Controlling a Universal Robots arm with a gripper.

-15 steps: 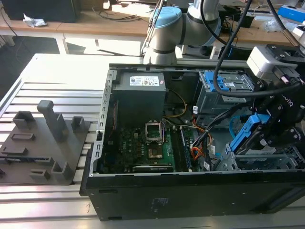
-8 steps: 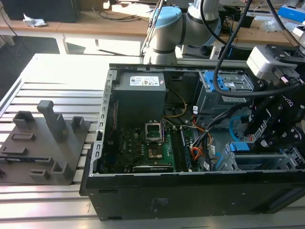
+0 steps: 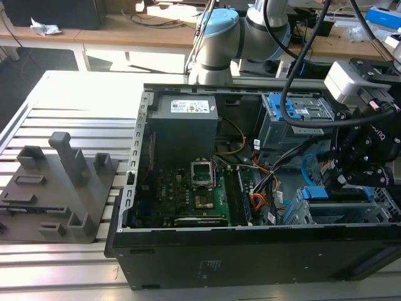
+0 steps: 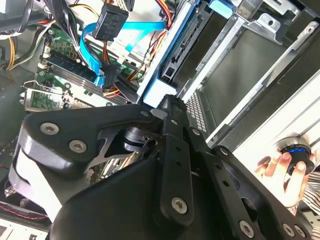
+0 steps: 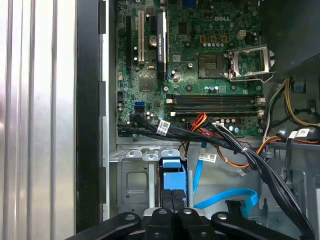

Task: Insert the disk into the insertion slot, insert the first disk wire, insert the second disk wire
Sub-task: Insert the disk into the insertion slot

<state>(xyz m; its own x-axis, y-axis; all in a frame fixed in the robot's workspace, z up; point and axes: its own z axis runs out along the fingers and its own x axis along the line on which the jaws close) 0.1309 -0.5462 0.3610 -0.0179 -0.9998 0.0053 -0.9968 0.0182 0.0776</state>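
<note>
The disk [image 5: 172, 176], in its bright blue carrier, stands edge-on inside the insertion slot [image 5: 134, 176], a silver sheet-metal cage at the case's front corner. In the second wrist view the disk [image 4: 176, 47] runs deep into the cage [image 4: 235, 85]. My gripper [image 5: 173, 199] is shut, its two black fingers pressed together with their tips against the carrier's outer end [image 4: 159, 91]. In the exterior view the gripper [image 3: 348, 182] hangs just above the blue carrier [image 3: 313, 193]. The second disk wire [image 5: 227, 197], flat and light blue, loops loose beside the cage [image 4: 131, 25].
A black cable bundle [image 5: 210, 135] and orange wires [image 5: 250, 150] cross between the motherboard [image 5: 200, 60] and the cage. A taller drive housing [image 3: 294, 113] stands behind. A grey fixture block [image 3: 59, 188] lies on the table, exterior view's left. A person's hand [image 4: 280, 167] rests on a knob.
</note>
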